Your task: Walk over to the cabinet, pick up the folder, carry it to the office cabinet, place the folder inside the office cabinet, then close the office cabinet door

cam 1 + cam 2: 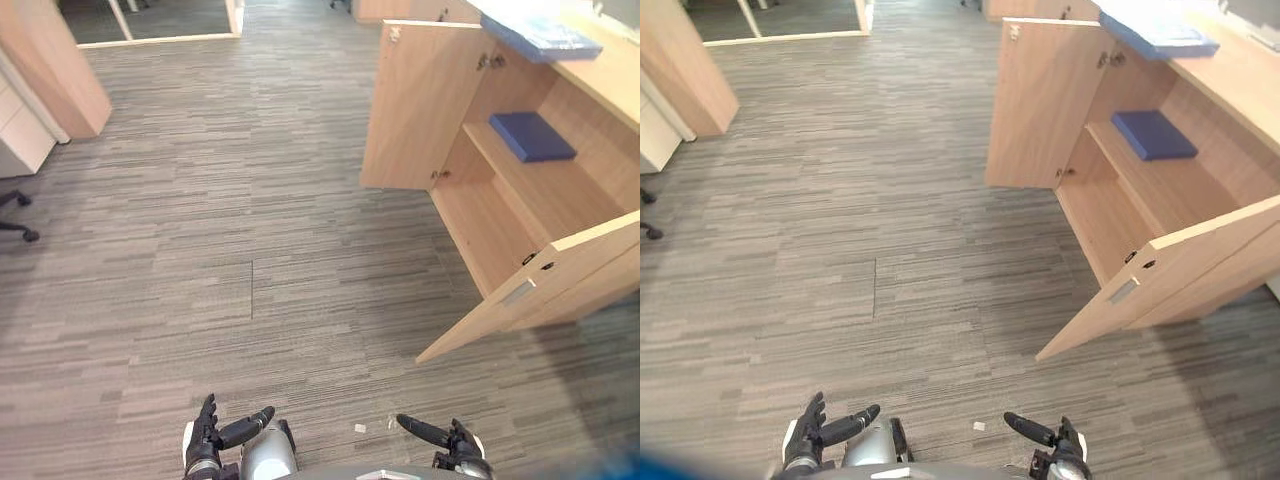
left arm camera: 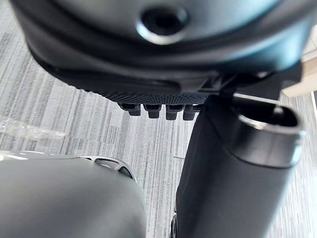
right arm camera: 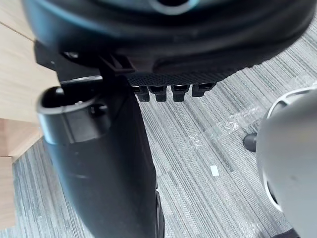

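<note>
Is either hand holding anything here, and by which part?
Nothing is held. The left hand and the right hand are open and empty; a blue folder lies on the cabinet shelf, a second folder on the cabinet top.

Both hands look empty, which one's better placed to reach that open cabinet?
Right, probably. The cabinet stands open on the robot's right, its near door nearest the right hand; the left hand sits across on the far side. Both hands are open and empty.
</note>
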Controlling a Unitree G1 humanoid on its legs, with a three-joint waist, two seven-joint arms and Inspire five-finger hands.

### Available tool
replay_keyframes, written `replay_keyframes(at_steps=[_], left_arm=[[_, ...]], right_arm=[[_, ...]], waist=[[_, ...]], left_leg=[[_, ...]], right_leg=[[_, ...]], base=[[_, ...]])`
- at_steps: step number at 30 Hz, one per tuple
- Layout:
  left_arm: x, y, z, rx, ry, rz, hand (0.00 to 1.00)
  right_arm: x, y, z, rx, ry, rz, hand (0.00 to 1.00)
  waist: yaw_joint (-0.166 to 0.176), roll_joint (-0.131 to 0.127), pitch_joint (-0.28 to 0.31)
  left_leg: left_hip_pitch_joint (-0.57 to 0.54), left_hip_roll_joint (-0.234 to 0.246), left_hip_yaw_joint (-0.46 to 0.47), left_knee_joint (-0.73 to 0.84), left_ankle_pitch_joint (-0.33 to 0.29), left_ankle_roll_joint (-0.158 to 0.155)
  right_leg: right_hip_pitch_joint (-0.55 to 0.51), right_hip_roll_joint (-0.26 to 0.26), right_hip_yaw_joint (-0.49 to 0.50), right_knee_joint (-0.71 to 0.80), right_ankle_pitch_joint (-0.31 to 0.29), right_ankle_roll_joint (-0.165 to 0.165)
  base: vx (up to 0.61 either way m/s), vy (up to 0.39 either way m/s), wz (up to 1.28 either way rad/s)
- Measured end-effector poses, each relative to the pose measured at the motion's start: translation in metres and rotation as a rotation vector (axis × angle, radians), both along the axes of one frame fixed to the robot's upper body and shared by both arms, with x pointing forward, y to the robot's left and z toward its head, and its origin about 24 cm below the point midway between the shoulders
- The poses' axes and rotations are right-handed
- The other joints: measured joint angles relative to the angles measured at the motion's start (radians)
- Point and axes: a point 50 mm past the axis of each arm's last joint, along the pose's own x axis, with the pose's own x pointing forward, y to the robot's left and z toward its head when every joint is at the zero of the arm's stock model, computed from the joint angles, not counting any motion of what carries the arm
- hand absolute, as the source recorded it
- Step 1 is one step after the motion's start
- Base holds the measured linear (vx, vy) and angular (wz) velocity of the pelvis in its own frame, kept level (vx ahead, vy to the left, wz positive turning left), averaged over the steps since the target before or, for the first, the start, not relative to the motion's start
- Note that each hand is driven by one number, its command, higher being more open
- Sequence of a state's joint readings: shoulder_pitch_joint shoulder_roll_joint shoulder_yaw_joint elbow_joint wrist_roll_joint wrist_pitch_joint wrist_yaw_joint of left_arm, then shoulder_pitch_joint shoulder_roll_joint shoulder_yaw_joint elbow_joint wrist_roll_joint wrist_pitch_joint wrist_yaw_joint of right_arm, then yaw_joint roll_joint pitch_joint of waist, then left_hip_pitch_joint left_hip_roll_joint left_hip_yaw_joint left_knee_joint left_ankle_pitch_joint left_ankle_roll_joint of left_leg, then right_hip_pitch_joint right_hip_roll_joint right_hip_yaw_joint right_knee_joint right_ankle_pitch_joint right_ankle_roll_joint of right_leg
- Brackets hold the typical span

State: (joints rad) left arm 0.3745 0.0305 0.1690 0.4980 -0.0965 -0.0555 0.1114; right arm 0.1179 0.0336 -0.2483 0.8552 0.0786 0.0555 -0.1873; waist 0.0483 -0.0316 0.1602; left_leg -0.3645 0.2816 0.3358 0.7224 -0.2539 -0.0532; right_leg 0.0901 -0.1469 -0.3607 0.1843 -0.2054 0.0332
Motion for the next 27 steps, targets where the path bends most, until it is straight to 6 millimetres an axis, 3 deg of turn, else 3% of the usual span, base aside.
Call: replay_keyframes(at_steps=[2,4,5,6,7,8,9,10,11,12,13,14,15,16,17,18,19,20,23,24,25,26,27], left_arm=[[0.002,0.003,0.002,0.016,-0.006,0.007,1.00],[0.004,0.003,0.001,0.023,-0.006,0.017,1.00],[0.005,0.002,0.001,0.020,-0.008,0.025,1.00],[0.010,0.006,0.002,0.036,-0.012,0.022,1.00],[0.015,0.014,0.003,0.066,-0.014,0.024,1.00],[0.017,0.014,0.003,0.067,-0.010,0.024,1.00],[0.019,0.014,0.002,0.055,-0.012,0.031,1.00],[0.018,0.012,0.001,0.050,-0.002,0.029,1.00],[0.017,0.010,-0.001,0.035,0.005,0.033,1.00],[0.014,0.009,-0.004,0.028,0.028,0.028,1.00],[0.008,0.003,-0.009,0.002,0.063,0.032,1.00],[0.005,0.000,-0.012,-0.010,0.080,0.036,1.00],[0.003,-0.002,-0.014,-0.017,0.093,0.038,1.00],[0.001,-0.003,-0.015,-0.019,0.103,0.034,1.00],[0.002,-0.006,-0.017,-0.020,0.117,0.007,1.00],[0.003,-0.010,-0.019,-0.026,0.128,-0.023,1.00],[0.005,-0.012,-0.019,-0.030,0.129,-0.039,1.00],[0.012,-0.020,-0.020,-0.039,0.128,-0.088,1.00],[0.021,-0.031,-0.020,-0.052,0.122,-0.162,1.00],[0.024,-0.034,-0.019,-0.043,0.114,-0.196,1.00],[0.024,-0.032,-0.017,-0.031,0.110,-0.215,1.00],[0.025,-0.036,-0.018,-0.039,0.106,-0.222,1.00],[0.027,-0.038,-0.018,-0.044,0.104,-0.229,1.00]], right_arm=[[0.001,0.004,0.000,0.009,-0.001,0.003,1.00],[-0.001,0.001,-0.001,0.001,0.010,-0.003,1.00],[-0.003,0.000,-0.002,0.000,0.019,-0.008,1.00],[-0.006,0.004,-0.006,0.014,0.047,-0.007,1.00],[-0.003,0.017,-0.008,0.059,0.056,0.009,1.00],[-0.002,0.020,-0.008,0.069,0.055,0.019,1.00],[-0.001,0.020,-0.008,0.072,0.049,0.019,1.00],[-0.001,0.018,-0.008,0.070,0.047,0.007,1.00],[-0.001,0.016,-0.007,0.068,0.045,-0.003,1.00],[0.002,0.012,-0.006,0.059,0.032,-0.021,1.00],[0.002,0.006,-0.004,0.045,0.020,-0.033,1.00],[0.002,0.001,-0.001,0.021,0.006,-0.033,1.00],[0.008,-0.006,0.005,-0.003,-0.034,-0.041,1.00],[0.014,-0.009,0.008,-0.015,-0.062,-0.038,1.00],[0.021,-0.012,0.013,-0.026,-0.093,-0.032,1.00],[0.029,-0.010,0.017,-0.024,-0.127,-0.016,1.00],[0.032,-0.009,0.019,-0.024,-0.144,-0.005,1.00],[0.038,-0.006,0.024,-0.019,-0.177,0.018,1.00],[0.042,-0.007,0.029,-0.027,-0.212,0.025,1.00],[0.028,-0.009,0.025,-0.031,-0.176,0.015,1.00],[0.019,-0.009,0.022,-0.031,-0.154,0.010,1.00],[0.018,-0.017,0.023,-0.047,-0.149,0.009,1.00],[0.023,-0.025,0.028,-0.086,-0.165,0.038,1.00]], waist=[[0.000,-0.016,0.009],[-0.003,-0.008,0.009],[-0.004,-0.008,0.012],[-0.004,-0.025,0.017],[-0.024,-0.057,0.008],[-0.031,-0.064,0.003],[-0.034,-0.077,-0.007],[-0.046,-0.099,-0.026],[-0.049,-0.101,-0.030],[-0.050,-0.100,-0.031],[-0.052,-0.090,-0.040],[-0.056,-0.073,-0.050],[-0.072,-0.053,-0.046],[-0.083,-0.032,-0.034],[-0.084,-0.011,-0.028],[-0.084,0.009,-0.020],[-0.086,0.016,-0.014],[-0.096,0.029,0.014],[-0.126,0.037,0.045],[-0.133,0.016,0.050],[-0.133,-0.005,0.045],[-0.118,0.015,0.046],[-0.117,0.033,0.046]], left_leg=[[-0.003,0.005,-0.028,-0.167,0.030,-0.033],[0.025,0.020,-0.093,-0.435,0.143,-0.058],[0.040,0.023,-0.099,-0.467,0.218,-0.091],[0.045,-0.013,-0.097,-0.428,0.294,-0.094],[0.011,-0.029,-0.102,-0.342,0.217,-0.087],[-0.002,-0.037,-0.106,-0.301,0.182,-0.083],[-0.005,-0.063,-0.101,-0.235,0.117,-0.059],[0.016,-0.095,-0.070,-0.202,0.072,-0.034],[0.039,-0.113,-0.049,-0.194,0.051,-0.019],[0.113,-0.156,-0.012,-0.220,0.028,0.006],[0.208,-0.207,0.021,-0.290,0.026,0.020],[0.250,-0.221,0.039,-0.334,0.026,0.039],[0.319,-0.242,0.046,-0.388,0.026,0.053],[0.377,-0.256,0.045,-0.429,0.028,0.058],[0.453,-0.261,0.047,-0.483,0.027,0.061],[0.503,-0.261,0.053,-0.520,0.027,0.061],[0.522,-0.261,0.057,-0.531,0.027,0.061],[0.567,-0.261,0.055,-0.544,0.027,0.061],[0.623,-0.261,0.026,-0.556,0.026,0.062],[0.662,-0.286,0.007,-0.577,0.020,0.048],[0.686,-0.303,-0.005,-0.582,0.010,0.030],[0.726,-0.281,-0.018,-0.568,-0.019,-0.009],[0.697,-0.252,-0.035,-0.480,-0.026,-0.013]], right_leg=[[0.030,-0.043,0.034,-0.027,0.006,0.023],[0.077,-0.086,0.065,-0.053,0.004,0.080],[0.095,-0.099,0.071,-0.068,0.001,0.097],[0.127,-0.134,0.069,-0.100,0.005,0.105],[0.120,-0.147,0.072,-0.069,0.015,0.106],[0.114,-0.153,0.061,-0.046,0.026,0.106],[0.100,-0.194,0.071,-0.009,0.063,0.134],[0.092,-0.245,0.094,0.037,0.091,0.126],[0.077,-0.277,0.099,0.089,0.109,0.104],[0.025,-0.354,0.087,0.221,0.172,0.014],[-0.028,-0.446,0.024,0.329,0.294,-0.139],[-0.050,-0.477,-0.012,0.403,0.328,-0.187],[-0.097,-0.519,-0.075,0.602,0.309,-0.237],[-0.136,-0.529,-0.113,0.765,0.261,-0.245],[-0.196,-0.491,-0.147,0.902,0.161,-0.200],[-0.252,-0.430,-0.196,0.945,0.055,-0.152],[-0.282,-0.400,-0.224,0.939,0.009,-0.145],[-0.348,-0.314,-0.280,0.844,-0.062,-0.115],[-0.444,-0.199,-0.301,0.578,-0.060,-0.075],[-0.463,-0.147,-0.299,0.351,0.051,-0.079],[-0.465,-0.143,-0.299,0.287,0.146,-0.130],[-0.481,-0.146,-0.286,0.366,0.131,-0.257],[-0.481,-0.151,-0.293,0.416,0.060,-0.217]], base=[[0.30,0.267,-0.52],[0.38,0.437,-0.57],[0.36,0.486,-0.45],[0.34,0.471,-0.25],[0.40,0.475,-0.12],[0.42,0.439,-0.14],[0.49,0.478,-0.21],[0.44,0.460,-0.34],[0.48,0.463,-0.47],[0.47,0.412,-0.74],[0.49,0.399,-0.79],[0.48,0.376,-0.59],[0.37,0.284,-0.34],[0.40,0.299,-0.48],[0.35,0.217,-0.61],[0.34,0.178,-0.59],[0.40,0.105,-0.45],[0.41,0.014,-0.24],[0.33,-0.081,0.26],[0.44,-0.183,0.72],[0.50,-0.200,0.39],[0.47,-0.190,-0.05],[0.47,-0.207,-0.05]])
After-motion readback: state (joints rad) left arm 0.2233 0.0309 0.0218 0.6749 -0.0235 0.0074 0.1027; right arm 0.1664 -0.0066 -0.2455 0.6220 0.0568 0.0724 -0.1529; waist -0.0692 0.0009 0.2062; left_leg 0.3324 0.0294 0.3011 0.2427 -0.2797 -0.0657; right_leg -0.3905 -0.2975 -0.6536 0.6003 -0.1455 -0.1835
